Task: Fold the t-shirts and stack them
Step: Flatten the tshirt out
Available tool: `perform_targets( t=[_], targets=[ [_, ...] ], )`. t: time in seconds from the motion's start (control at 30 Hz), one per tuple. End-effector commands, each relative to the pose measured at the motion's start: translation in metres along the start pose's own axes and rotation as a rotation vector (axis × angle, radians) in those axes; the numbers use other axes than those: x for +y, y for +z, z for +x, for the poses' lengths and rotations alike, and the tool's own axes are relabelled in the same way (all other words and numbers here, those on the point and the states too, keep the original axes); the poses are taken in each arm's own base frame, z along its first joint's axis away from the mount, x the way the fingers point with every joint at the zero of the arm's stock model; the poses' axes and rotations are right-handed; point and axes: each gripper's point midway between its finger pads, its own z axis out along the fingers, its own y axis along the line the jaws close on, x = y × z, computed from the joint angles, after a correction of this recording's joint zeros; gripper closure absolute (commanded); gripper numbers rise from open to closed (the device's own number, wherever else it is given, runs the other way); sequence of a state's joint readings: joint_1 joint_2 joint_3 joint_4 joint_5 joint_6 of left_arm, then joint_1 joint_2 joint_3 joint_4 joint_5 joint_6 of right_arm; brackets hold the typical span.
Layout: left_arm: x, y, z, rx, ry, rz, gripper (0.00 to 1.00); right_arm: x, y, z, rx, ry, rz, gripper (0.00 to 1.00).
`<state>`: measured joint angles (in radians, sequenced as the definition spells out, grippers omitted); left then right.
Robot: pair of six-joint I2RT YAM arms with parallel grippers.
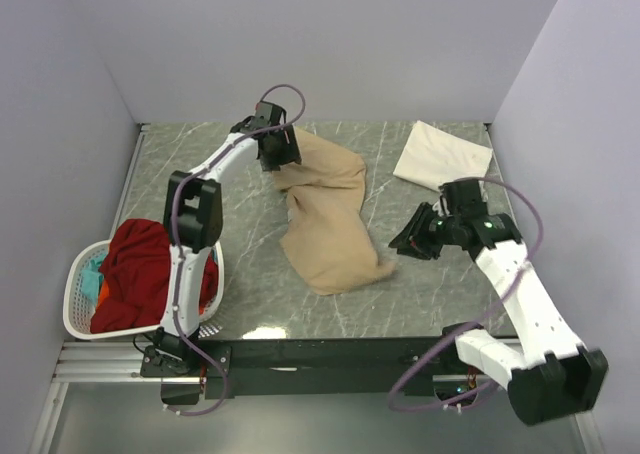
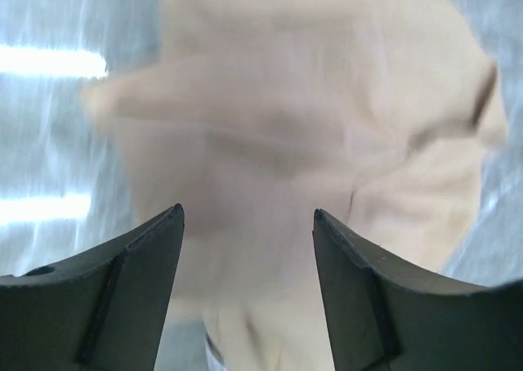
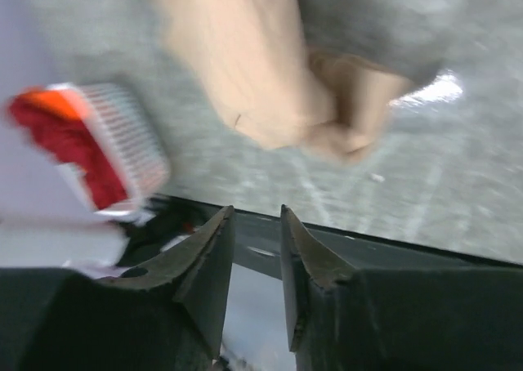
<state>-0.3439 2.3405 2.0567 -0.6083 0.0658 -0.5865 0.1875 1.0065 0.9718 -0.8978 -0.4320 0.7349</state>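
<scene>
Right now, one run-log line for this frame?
left gripper: open above tan shirt | right gripper: open, empty | white shirt: folded, far right | basket: red shirt inside

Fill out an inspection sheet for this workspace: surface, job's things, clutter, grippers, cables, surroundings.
Surface: grey marbled table.
Job's things: tan t-shirt lying crumpled mid-table. Cream t-shirt folded flat at the far right. Red t-shirt heaped in the white basket at the table's near left, teal cloth beside it.
Clutter: nothing seen.
Grippers: left gripper open over the tan t-shirt, nothing between its fingers. Right gripper narrowly open, holding nothing, near the shirt's near corner.
Cables: purple cables loop along both arms, clear of the cloth.
Surroundings: plain pale walls on three sides.
</scene>
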Motion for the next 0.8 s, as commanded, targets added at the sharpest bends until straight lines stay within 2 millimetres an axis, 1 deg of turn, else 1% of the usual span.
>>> perform_targets(
  t=[0.0, 0.03, 0.07, 0.1, 0.17, 0.2, 0.23, 0.27, 0.3, 0.37, 0.4, 0.43, 0.47, 0.5, 0.57, 0.6, 0.67, 0.7, 0.77],
  targets=[
    [-0.036, -0.075, -0.004, -0.118, 0.060, 0.062, 0.30, -0.022, 0.031, -0.011, -0.004, -0.035, 0.066, 0.62],
    [-0.036, -0.081, 0.007, -0.104, 0.062, 0.060, 0.30, -0.024, 0.038, -0.013, 0.005, -0.035, 0.073, 0.62],
    [-0.035, -0.087, 0.019, -0.089, 0.053, 0.058, 0.30, -0.021, 0.040, -0.017, -0.003, -0.047, 0.068, 0.61],
    [-0.034, -0.098, 0.041, -0.061, 0.057, 0.057, 0.30, -0.020, 0.042, -0.022, -0.012, -0.071, 0.063, 0.61],
    [-0.038, -0.109, 0.066, -0.029, 0.036, 0.078, 0.30, -0.020, 0.047, -0.031, -0.018, -0.101, 0.085, 0.60],
    [-0.039, -0.118, 0.087, -0.009, 0.037, 0.096, 0.30, -0.022, 0.049, -0.034, -0.012, -0.136, 0.094, 0.60],
    [-0.041, -0.122, 0.098, 0.014, 0.029, 0.112, 0.30, -0.027, 0.056, -0.035, 0.012, -0.144, 0.117, 0.60],
    [-0.039, -0.125, 0.109, 0.035, -0.003, 0.108, 0.29, -0.026, 0.059, -0.038, 0.020, -0.177, 0.117, 0.60],
    [-0.032, -0.131, 0.129, 0.074, -0.011, 0.091, 0.29, -0.032, 0.067, -0.037, 0.050, -0.175, 0.132, 0.60],
    [-0.024, -0.134, 0.149, 0.109, -0.039, 0.061, 0.29, -0.037, 0.077, -0.033, 0.085, -0.198, 0.139, 0.60],
    [-0.011, -0.137, 0.164, 0.127, -0.049, 0.032, 0.29, -0.040, 0.081, -0.032, 0.097, -0.201, 0.143, 0.60],
    [-0.005, -0.138, 0.172, 0.135, -0.057, 0.015, 0.29, -0.047, 0.089, -0.028, 0.127, -0.199, 0.160, 0.60],
    [-0.001, -0.139, 0.177, 0.138, -0.078, 0.005, 0.28, -0.049, 0.094, -0.023, 0.153, -0.216, 0.155, 0.60],
    [0.008, -0.141, 0.189, 0.152, -0.089, -0.009, 0.28, -0.053, 0.100, -0.019, 0.180, -0.220, 0.164, 0.60],
    [0.010, -0.144, 0.195, 0.161, -0.116, 0.001, 0.28, -0.054, 0.107, -0.010, 0.214, -0.252, 0.164, 0.60],
    [0.014, -0.144, 0.202, 0.176, -0.120, -0.006, 0.28, -0.056, 0.110, -0.007, 0.230, -0.258, 0.171, 0.60],
    [0.012, -0.144, 0.205, 0.184, -0.127, 0.014, 0.27, -0.058, 0.115, -0.001, 0.249, -0.287, 0.174, 0.60],
    [0.011, -0.143, 0.211, 0.209, -0.130, 0.027, 0.27, -0.061, 0.117, 0.002, 0.263, -0.290, 0.180, 0.60],
    [0.008, -0.138, 0.216, 0.225, -0.134, 0.047, 0.28, -0.064, 0.121, 0.009, 0.282, -0.301, 0.184, 0.60]
  ],
)
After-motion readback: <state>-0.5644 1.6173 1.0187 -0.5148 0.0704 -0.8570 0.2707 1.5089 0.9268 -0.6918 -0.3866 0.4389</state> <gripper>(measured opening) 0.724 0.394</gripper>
